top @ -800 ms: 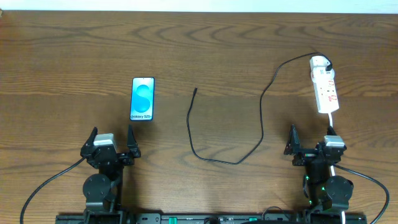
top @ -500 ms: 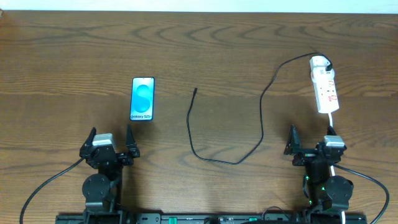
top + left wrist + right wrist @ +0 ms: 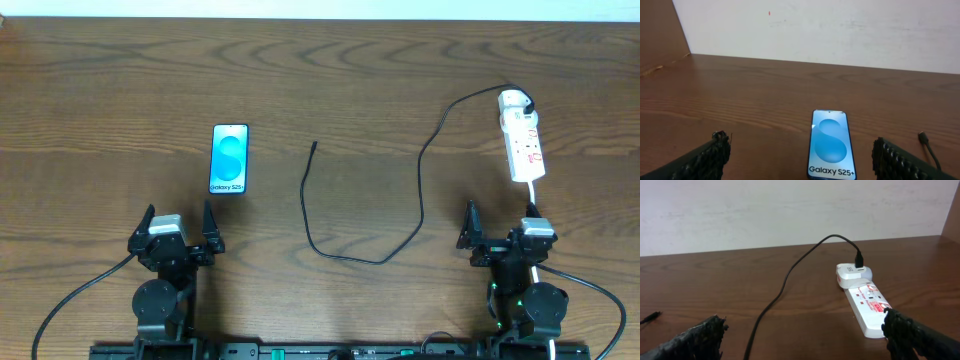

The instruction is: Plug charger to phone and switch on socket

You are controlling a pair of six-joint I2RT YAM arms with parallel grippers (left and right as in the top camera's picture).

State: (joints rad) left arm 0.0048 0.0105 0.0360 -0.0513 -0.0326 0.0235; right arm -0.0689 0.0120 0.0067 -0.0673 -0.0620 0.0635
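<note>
My left pincer (image 3: 180, 216) and my right pincer (image 3: 499, 214) are both wide apart and hold nothing, so I think the job has not begun. First I must pick up the small tip (image 3: 313, 146) of the black cable (image 3: 421, 190), lying between the phone (image 3: 229, 159) and the white power strip (image 3: 522, 140), and push it into the phone. From above I see the whole cable; my right wrist view also shows its plug (image 3: 858, 259) sitting in the strip's far end.

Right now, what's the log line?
phone: unplugged | cable: tip loose, other end in power strip | left gripper: open | right gripper: open
</note>
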